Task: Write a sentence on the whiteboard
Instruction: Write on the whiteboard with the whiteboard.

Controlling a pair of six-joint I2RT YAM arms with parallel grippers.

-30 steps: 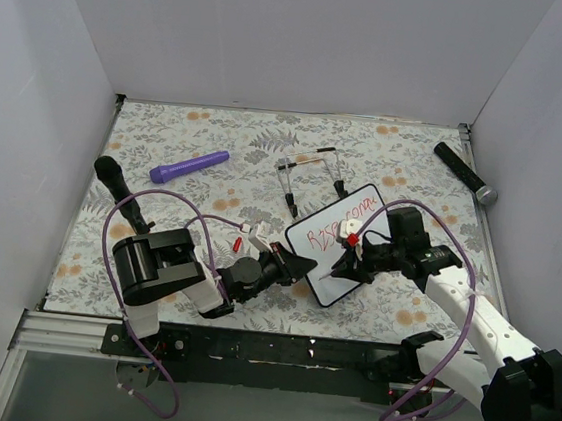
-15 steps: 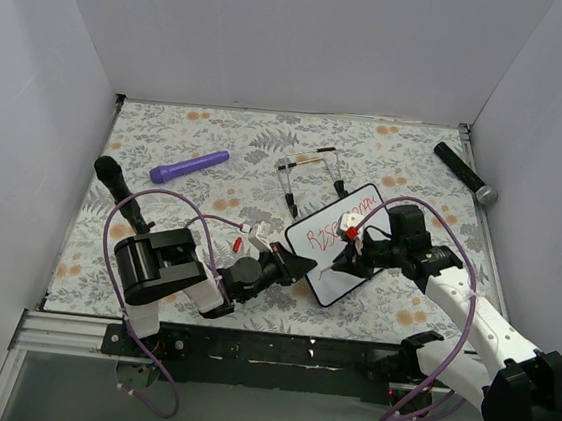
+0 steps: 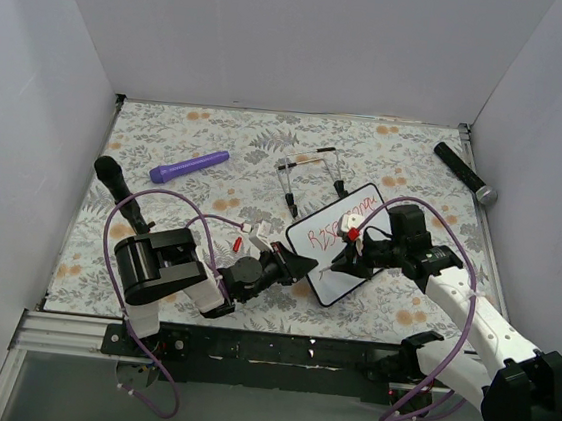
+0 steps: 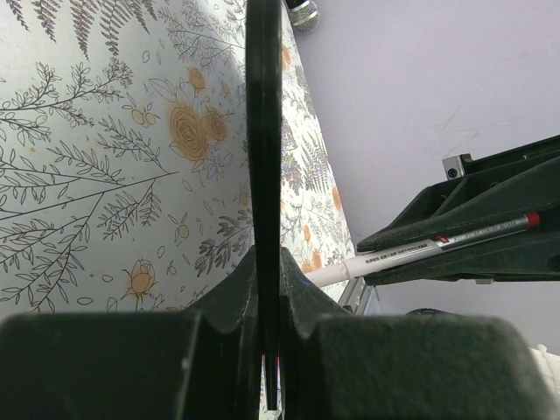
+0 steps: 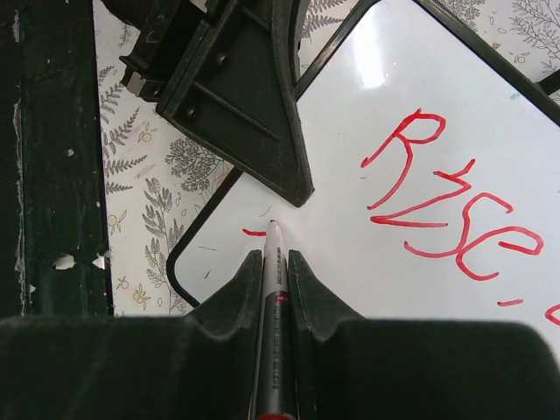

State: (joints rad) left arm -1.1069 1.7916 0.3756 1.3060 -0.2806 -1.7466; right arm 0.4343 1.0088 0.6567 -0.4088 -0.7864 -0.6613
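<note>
The whiteboard [image 3: 328, 282] lies tilted in the middle of the table. My left gripper [image 3: 298, 265] is shut on its near-left edge, and the left wrist view shows the black rim [image 4: 264, 131] edge-on between the jaws. The sentence [image 5: 442, 206] is in red, beginning "Rise", with more letters [image 3: 331, 232] running up to the right. My right gripper [image 5: 274, 262] is shut on a red-capped marker [image 5: 275, 289]. Its tip rests on the board's lower left, at the end of a short red stroke [image 5: 254, 233], close to the left gripper's finger [image 5: 245, 96].
A black wire stand [image 3: 310, 171] stands just behind the board. A purple cylinder [image 3: 188, 167] lies far left, a black microphone [image 3: 464, 172] far right, and a black handle [image 3: 120, 190] at the left edge. Small red and white pieces [image 3: 249, 235] lie by the left arm. White walls enclose the table.
My right gripper and the marker have edged slightly toward the far side over the board. The left gripper and the whiteboard have stayed where they were.
</note>
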